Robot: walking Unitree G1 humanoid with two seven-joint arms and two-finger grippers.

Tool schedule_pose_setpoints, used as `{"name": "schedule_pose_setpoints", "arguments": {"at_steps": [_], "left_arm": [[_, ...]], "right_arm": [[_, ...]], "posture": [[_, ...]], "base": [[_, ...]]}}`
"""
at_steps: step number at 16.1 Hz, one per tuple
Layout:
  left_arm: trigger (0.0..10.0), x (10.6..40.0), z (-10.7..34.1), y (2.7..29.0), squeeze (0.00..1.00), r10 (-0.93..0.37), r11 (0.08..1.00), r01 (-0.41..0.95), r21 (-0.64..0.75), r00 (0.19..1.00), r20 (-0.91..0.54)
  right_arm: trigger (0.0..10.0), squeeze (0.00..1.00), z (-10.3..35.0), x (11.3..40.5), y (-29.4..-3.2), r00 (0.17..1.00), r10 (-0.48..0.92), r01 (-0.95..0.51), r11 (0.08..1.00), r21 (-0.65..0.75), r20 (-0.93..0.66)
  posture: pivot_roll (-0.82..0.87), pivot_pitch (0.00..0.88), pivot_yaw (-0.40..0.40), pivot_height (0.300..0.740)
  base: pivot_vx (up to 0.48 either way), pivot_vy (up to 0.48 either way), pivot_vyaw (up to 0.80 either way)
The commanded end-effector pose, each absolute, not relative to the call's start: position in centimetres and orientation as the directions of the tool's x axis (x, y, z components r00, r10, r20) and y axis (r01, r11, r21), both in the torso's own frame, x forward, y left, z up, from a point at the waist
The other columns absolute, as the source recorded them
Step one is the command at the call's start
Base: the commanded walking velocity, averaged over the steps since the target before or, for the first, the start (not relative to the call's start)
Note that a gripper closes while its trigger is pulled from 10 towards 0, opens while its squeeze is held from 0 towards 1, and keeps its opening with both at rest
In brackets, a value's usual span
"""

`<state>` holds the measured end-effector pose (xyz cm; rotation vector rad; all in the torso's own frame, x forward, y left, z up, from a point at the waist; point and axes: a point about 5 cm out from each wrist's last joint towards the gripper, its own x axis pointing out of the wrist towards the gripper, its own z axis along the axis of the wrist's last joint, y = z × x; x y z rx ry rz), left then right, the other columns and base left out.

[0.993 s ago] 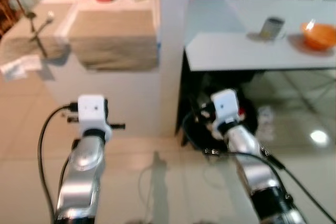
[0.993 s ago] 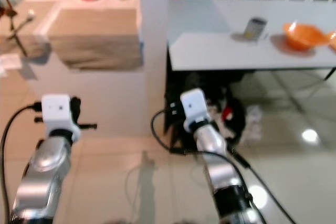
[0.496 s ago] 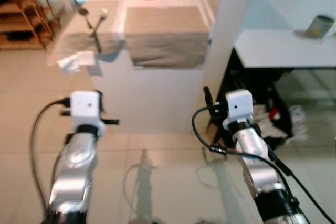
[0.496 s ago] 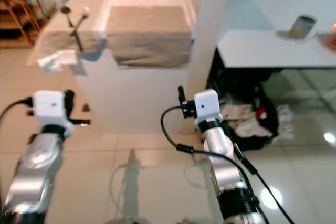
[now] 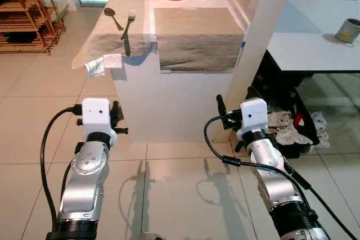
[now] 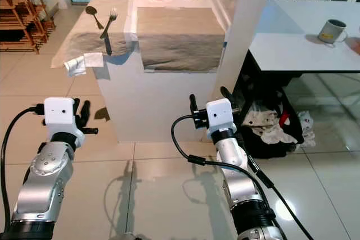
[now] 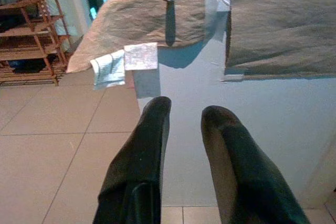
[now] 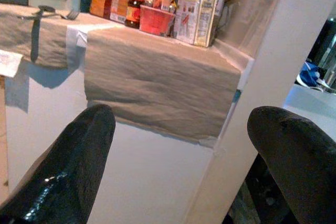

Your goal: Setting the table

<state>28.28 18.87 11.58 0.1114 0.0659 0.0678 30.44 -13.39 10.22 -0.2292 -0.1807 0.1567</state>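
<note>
At twelve o'clock from the robot stands a white counter (image 5: 169, 105) draped with two beige cloths. A fork (image 5: 129, 22) and a spoon (image 5: 112, 17) lie on the left cloth (image 5: 115, 40), toward eleven o'clock. The left gripper (image 7: 184, 129) hovers low before the counter, fingers slightly apart and empty. The right gripper (image 8: 178, 145) hangs at one o'clock, fingers spread wide, holding nothing. This looks like the approach step; next, the robot likely needs to step closer and raise an arm toward the cutlery.
</note>
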Motion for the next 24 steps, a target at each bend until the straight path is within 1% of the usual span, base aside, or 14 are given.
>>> {"name": "schedule_pose_setpoints", "arguments": {"at_steps": [1, 4, 8, 12, 15, 17, 18, 24], "left_arm": [[10.0, 28.5, 11.7, 18.4, 1.0, 0.064, 0.991, -0.058, 0.124, 0.997, -0.051], [10.0, 28.6, 11.8, 18.5, 1.0, 0.085, 0.99, -0.08, 0.112, 0.996, -0.04], [10.0, 28.5, 11.6, 18.1, 1.0, 0.04, 0.989, -0.033, 0.145, 0.998, -0.04], [10.0, 28.3, 11.6, 18.2, 1.0, 0.049, 0.994, -0.045, 0.103, 0.998, -0.037], [10.0, 27.9, 12.5, 19.5, 1.0, 0.074, 0.992, -0.076, 0.101, 0.997, 0.021], [10.0, 27.8, 12.6, 19.5, 1.0, 0.067, 0.992, -0.07, 0.108, 0.997, 0.026], [10.0, 28.0, 12.7, 19.3, 1.0, 0.062, 0.992, -0.065, 0.108, 0.998, 0.03], [10.0, 28.3, 12.7, 19.0, 1.0, 0.058, 0.992, -0.06, 0.108, 0.998, 0.026]], "right_arm": [[10.0, 0.0, 10.6, 30.8, -13.8, 0.971, 0.169, -0.124, 0.962, -0.245, 0.17], [10.0, 0.0, 10.7, 30.9, -13.9, 0.972, 0.153, -0.106, 0.964, -0.245, 0.181], [10.0, 0.0, 10.6, 31.0, -13.9, 0.972, 0.155, -0.11, 0.964, -0.241, 0.176], [10.0, 0.0, 10.3, 30.9, -14.1, 0.978, 0.15, -0.113, 0.966, -0.234, 0.146], [10.0, 0.0, 10.5, 30.3, -16.2, 0.984, 0.037, -0.004, 0.982, -0.186, 0.175], [10.0, 0.0, 9.9, 30.0, -16.6, 0.989, 0.002, 0.019, 0.99, -0.141, 0.147], [10.0, 0.0, 9.5, 30.0, -16.7, 0.993, -0.021, 0.031, 0.996, -0.083, 0.116], [10.0, 0.0, 9.7, 30.7, -15.6, 0.993, 0.04, -0.029, 0.995, -0.096, 0.108]], "posture": [[0.02, 0.0, 0.003, 0.74], [0.02, 0.0, 0.008, 0.74], [0.02, 0.0, 0.006, 0.74], [0.02, 0.0, 0.006, 0.74], [0.02, 0.0, 0.013, 0.74], [0.02, 0.0, 0.014, 0.74], [0.02, 0.0, 0.014, 0.74], [0.03, 0.0, 0.008, 0.74]], "base": [[0.0, 0.0, 0.0], [0.0, 0.0, 0.0], [0.0, 0.0, 0.0], [0.0, 0.0, 0.0], [0.0, 0.0, 0.0], [0.0, 0.0, 0.0], [0.0, 0.0, 0.0], [0.0, 0.0, 0.0]]}}
